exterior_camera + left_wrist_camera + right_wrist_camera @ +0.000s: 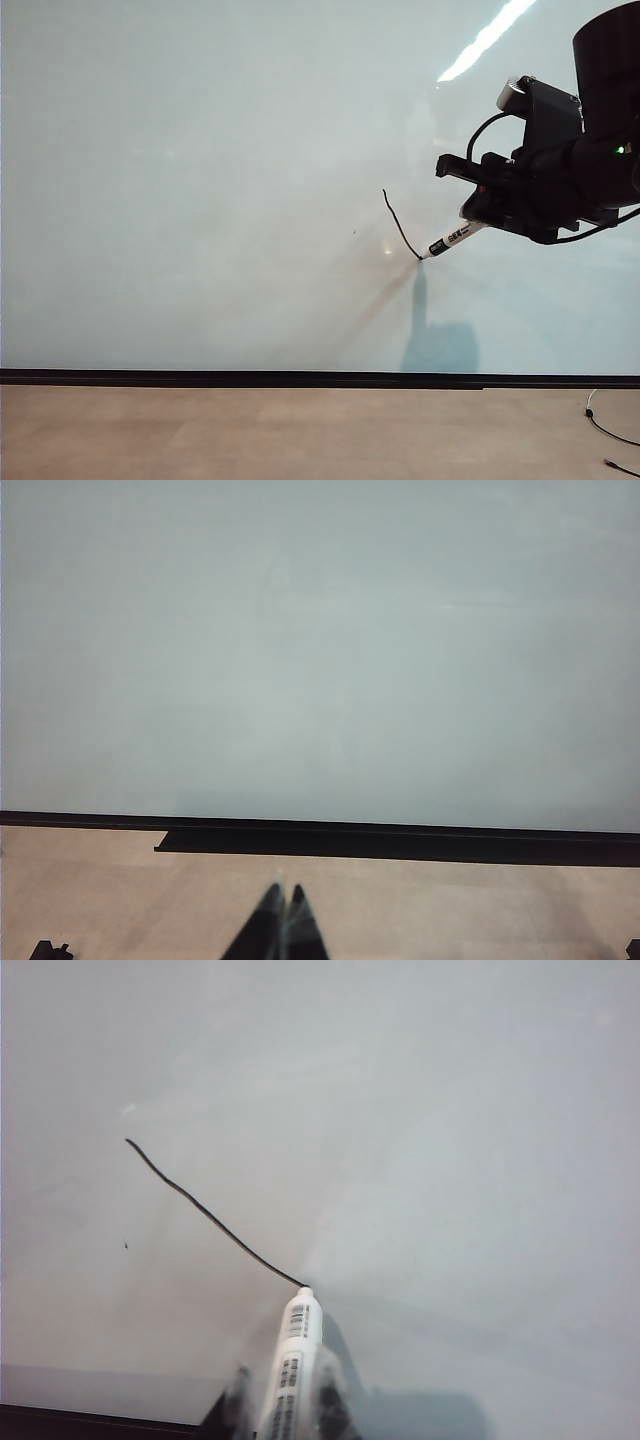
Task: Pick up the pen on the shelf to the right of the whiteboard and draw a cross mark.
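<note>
While the right hand (478, 226) reaches in from the right edge of the exterior view, it is clamped on the pen (452, 239), which sticks out of it down and to the left. The pen's tip touches the whiteboard (200, 180) at the lower end of a single thin black stroke (400, 225). That stroke runs up and to the left from the tip, slightly curved. In the right wrist view the pen (294, 1360) rises from between the fingers (232, 1405), its white barrel with black print pointing at the board, and the stroke (210, 1215) begins right at its tip. A tiny dark speck (125, 1245) sits on the board beside the stroke, apart from it. The pen's shadow falls on the board below the tip.

The left hand (281, 892) shows in the left wrist view with its fingers pressed together, holding nothing. It hovers over the tan surface (450, 910) in front of the whiteboard's black lower strip (400, 840), well apart from the pen.
</note>
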Controlling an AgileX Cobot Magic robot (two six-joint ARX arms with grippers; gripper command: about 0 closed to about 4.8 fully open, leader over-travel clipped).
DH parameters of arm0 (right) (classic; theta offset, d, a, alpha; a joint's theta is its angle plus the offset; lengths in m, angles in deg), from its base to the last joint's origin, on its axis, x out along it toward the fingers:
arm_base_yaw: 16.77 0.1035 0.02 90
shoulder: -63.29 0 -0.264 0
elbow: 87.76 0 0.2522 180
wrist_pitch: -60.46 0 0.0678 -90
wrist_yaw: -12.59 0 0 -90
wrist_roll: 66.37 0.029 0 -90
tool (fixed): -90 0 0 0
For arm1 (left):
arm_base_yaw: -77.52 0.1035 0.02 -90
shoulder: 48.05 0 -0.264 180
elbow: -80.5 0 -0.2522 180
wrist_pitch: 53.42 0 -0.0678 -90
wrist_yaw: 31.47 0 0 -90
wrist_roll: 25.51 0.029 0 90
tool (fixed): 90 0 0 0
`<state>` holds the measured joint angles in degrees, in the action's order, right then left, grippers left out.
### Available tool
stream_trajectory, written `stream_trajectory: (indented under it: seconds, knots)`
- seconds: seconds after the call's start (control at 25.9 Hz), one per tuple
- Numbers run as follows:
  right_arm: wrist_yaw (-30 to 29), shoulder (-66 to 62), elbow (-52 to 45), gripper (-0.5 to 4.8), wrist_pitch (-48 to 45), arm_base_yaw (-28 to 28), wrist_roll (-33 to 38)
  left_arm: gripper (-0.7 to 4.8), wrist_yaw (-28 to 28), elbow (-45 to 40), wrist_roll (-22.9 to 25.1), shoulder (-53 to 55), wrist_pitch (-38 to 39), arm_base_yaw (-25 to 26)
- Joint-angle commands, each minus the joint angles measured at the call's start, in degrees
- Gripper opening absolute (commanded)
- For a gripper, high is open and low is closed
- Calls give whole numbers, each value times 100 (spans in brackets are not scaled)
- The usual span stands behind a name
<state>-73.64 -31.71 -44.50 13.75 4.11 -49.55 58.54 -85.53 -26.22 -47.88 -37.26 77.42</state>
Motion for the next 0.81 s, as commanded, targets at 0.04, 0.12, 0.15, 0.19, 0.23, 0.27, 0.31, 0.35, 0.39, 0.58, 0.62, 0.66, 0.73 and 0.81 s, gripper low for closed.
stream_trajectory:
  seconds: [0.04, 0.12, 0.15, 0.19, 0.23, 0.27, 0.31, 0.35, 0.39, 0.58, 0.62, 0.66, 0.73, 0.81]
  knots:
    - [295, 251, -188, -5, -103, 256, -42, -5, -20, 17, 24, 2, -55, -2]
    - [507, 389, -319, -5, -107, 400, -55, -4, -20, 17, 24, 2, -52, -2]
    - [535, 466, -382, -5, -107, 459, -59, -5, -20, 17, 26, 2, -55, -2]
    - [529, 505, -409, -5, -105, 492, -61, -4, -20, 17, 24, 2, -55, -2]
    - [483, 529, -426, -5, -120, 522, -63, -5, -20, 17, 24, 2, -55, -2]
    - [396, 533, -428, -5, -155, 568, -94, -5, -20, 17, 24, 2, -52, -2]
    - [356, 533, -428, -5, -188, 595, -146, -4, -20, 17, 26, 2, -57, -2]
    - [356, 533, -424, -5, -238, 656, -247, -5, -20, 17, 26, 2, -55, -2]
    - [363, 531, -415, -5, -234, 684, -297, -5, -20, 17, 24, 2, -57, -2]
    - [129, 376, -33, -5, 31, 704, -638, -4, -20, 17, 24, 2, -52, -2]
    - [98, 330, 37, -5, 50, 702, -643, -5, -22, 17, 24, 2, -55, -2]
    - [98, 273, 107, -5, 48, 702, -656, -4, -20, 17, 26, 2, -52, -2]
    - [24, 146, 225, -5, 55, 702, -654, -4, -20, 17, 26, 2, -55, -2]
    - [-15, 0, 345, -5, 83, 702, -651, -5, -20, 17, 24, 2, -55, -2]
